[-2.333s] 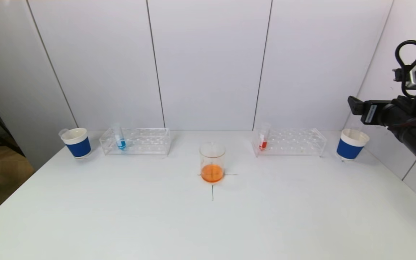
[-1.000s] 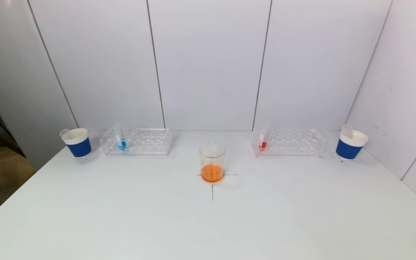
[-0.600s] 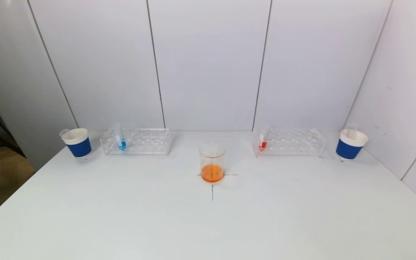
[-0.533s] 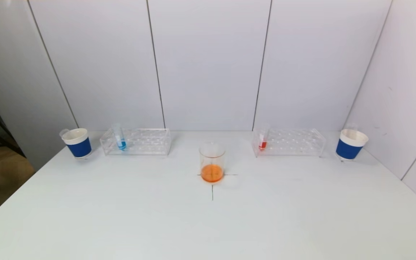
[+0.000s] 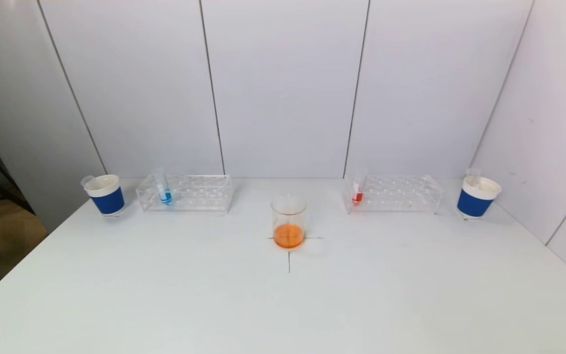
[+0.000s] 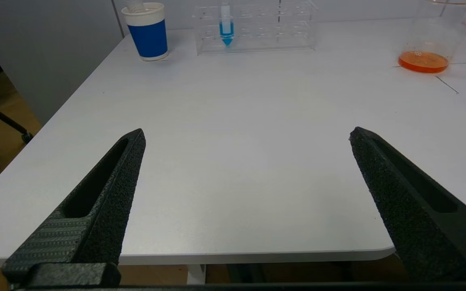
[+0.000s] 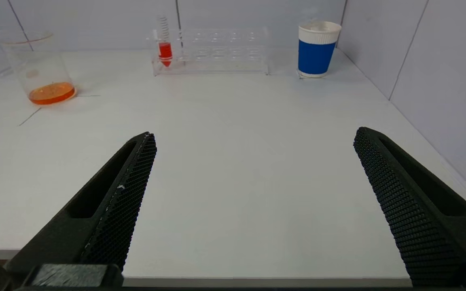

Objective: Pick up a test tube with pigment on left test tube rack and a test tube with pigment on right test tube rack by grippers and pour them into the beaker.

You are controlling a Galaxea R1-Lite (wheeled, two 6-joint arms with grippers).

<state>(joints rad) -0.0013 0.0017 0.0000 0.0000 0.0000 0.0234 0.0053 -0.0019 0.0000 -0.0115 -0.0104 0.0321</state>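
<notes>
A tube with blue pigment [image 5: 164, 188] stands in the clear left rack [image 5: 199, 193]; it also shows in the left wrist view [image 6: 226, 28]. A tube with red pigment [image 5: 357, 191] stands in the clear right rack [image 5: 401, 193]; it also shows in the right wrist view [image 7: 165, 48]. The glass beaker [image 5: 288, 221] with orange liquid stands at the table's middle on a cross mark. Neither gripper shows in the head view. My left gripper [image 6: 247, 135] is open and empty at the table's near edge. My right gripper [image 7: 254, 135] is open and empty at the near edge too.
A blue-and-white paper cup [image 5: 105, 194] holding an empty tube stands left of the left rack. A second such cup [image 5: 477, 196] stands right of the right rack, close to the right wall panel [image 5: 548, 123]. The white table [image 5: 283, 305] spreads in front.
The right arm, which hung over the right cup 2.3 s ago, has left the head view. An empty tube now pokes out of the right cup.
</notes>
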